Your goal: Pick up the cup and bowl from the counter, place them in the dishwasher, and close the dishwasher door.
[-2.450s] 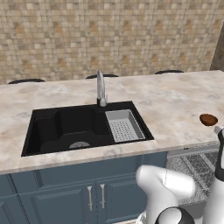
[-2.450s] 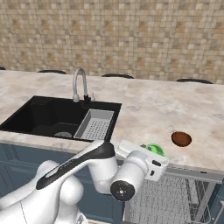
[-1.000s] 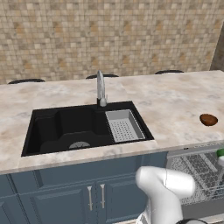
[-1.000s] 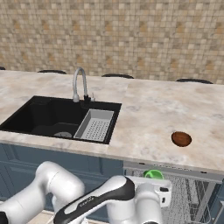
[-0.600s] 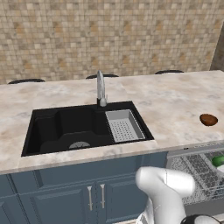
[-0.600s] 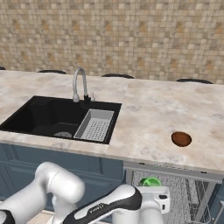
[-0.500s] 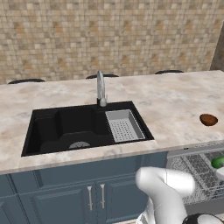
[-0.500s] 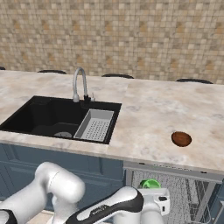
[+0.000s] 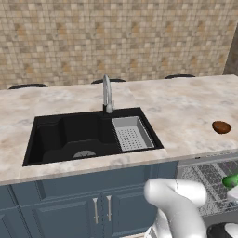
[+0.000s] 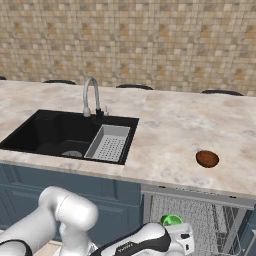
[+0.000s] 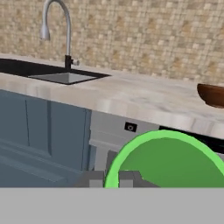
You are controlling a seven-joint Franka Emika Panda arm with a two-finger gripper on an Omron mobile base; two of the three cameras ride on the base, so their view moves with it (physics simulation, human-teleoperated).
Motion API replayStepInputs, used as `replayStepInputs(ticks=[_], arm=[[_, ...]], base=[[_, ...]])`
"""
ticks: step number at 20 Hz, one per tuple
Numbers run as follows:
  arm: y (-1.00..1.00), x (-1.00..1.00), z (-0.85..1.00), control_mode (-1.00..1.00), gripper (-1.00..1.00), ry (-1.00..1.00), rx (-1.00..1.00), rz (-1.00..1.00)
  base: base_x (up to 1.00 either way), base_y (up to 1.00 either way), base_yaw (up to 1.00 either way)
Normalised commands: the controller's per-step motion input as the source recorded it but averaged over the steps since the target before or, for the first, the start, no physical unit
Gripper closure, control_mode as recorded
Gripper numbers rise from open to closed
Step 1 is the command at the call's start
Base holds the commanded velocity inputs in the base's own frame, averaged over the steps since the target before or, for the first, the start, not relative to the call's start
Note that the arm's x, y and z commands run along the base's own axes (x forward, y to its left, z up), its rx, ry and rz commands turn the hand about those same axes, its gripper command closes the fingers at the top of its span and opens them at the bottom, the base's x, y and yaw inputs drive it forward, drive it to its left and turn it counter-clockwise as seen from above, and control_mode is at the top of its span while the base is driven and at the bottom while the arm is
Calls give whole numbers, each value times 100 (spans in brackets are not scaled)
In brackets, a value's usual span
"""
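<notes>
We find the claw [image 11: 111, 179] clenched on the rim of the green cup [image 11: 168, 159], which fills the lower right of the hand view; its two dark fingertips [image 11: 126, 178] pinch the near edge of the rim. From the right base view the cup [image 10: 171, 220] sits low, below the worktop [image 10: 170, 135] edge and over the grey wire rack [image 10: 200, 220] of the open dishwasher [image 10: 195, 192]; from the left base view the cup [image 9: 230, 181] shows at the right edge, above the same rack [image 9: 204, 179]. The reddish-brown bowl [image 10: 207, 158] rests on the worktop, near its front edge and above the dishwasher, well apart from the black sink [image 10: 70, 135]; the steel tap [image 10: 91, 97] stands behind the sink; dark blue cabinet doors [image 9: 93, 204] run under the worktop to the left of the dishwasher.
</notes>
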Motion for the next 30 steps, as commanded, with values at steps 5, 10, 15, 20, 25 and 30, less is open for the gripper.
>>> replayStepInputs(ticks=[5,10,15,20,25,30], arm=[[-14,6,-44,-100,100,3,-8,0],[-18,17,-34,-100,100,5,-2,0],[-19,11,-15,-100,100,1,0,0],[-21,18,-20,-100,100,2,0,1],[-10,35,-24,-100,100,6,0,0],[-9,36,-43,-100,100,9,0,1]], base=[[0,0,0],[0,0,0],[0,0,0],[0,0,0],[0,0,0],[0,0,0]])
